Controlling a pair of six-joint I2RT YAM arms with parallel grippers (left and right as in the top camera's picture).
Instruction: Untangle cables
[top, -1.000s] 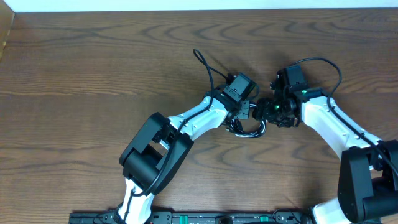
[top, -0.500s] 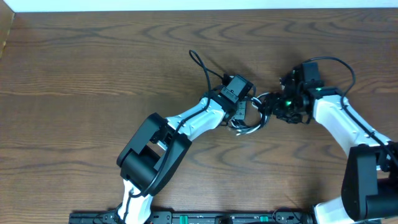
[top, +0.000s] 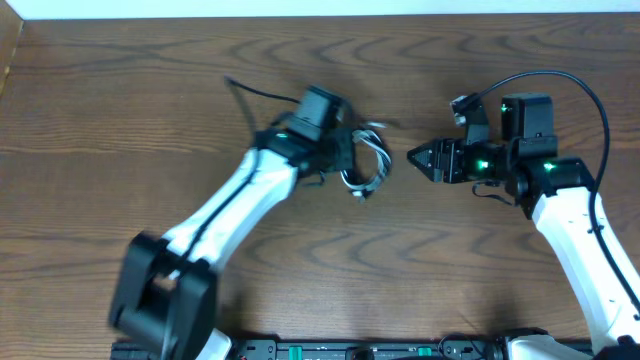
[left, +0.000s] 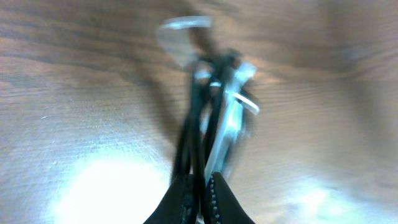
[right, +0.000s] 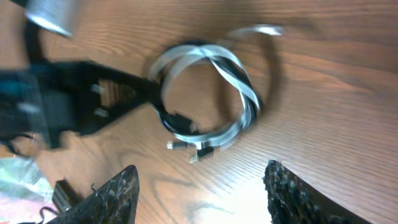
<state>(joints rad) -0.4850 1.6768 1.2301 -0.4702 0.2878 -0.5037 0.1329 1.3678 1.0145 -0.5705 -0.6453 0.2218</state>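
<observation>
The white and black cables (top: 366, 165) form one tangled coil held at the table's upper middle. My left gripper (top: 345, 158) is shut on the coil, with black and white strands pinched between its fingers (left: 200, 190). The coil (left: 214, 106) hangs blurred in front of them. My right gripper (top: 418, 158) is open and empty, a short gap to the right of the coil. In the right wrist view the coil (right: 208, 99) shows as white and black loops with small plug ends, beyond the open fingers (right: 202, 186).
The brown wooden table (top: 120, 120) fills the view. A thick black wire (top: 255, 92) loops off my left wrist, and another (top: 560, 80) arcs over my right wrist. A black rail (top: 350, 350) runs along the front edge.
My left gripper has pulled the coil up and to the left. My right gripper has stayed open and moved up, leaving a gap between the two.
</observation>
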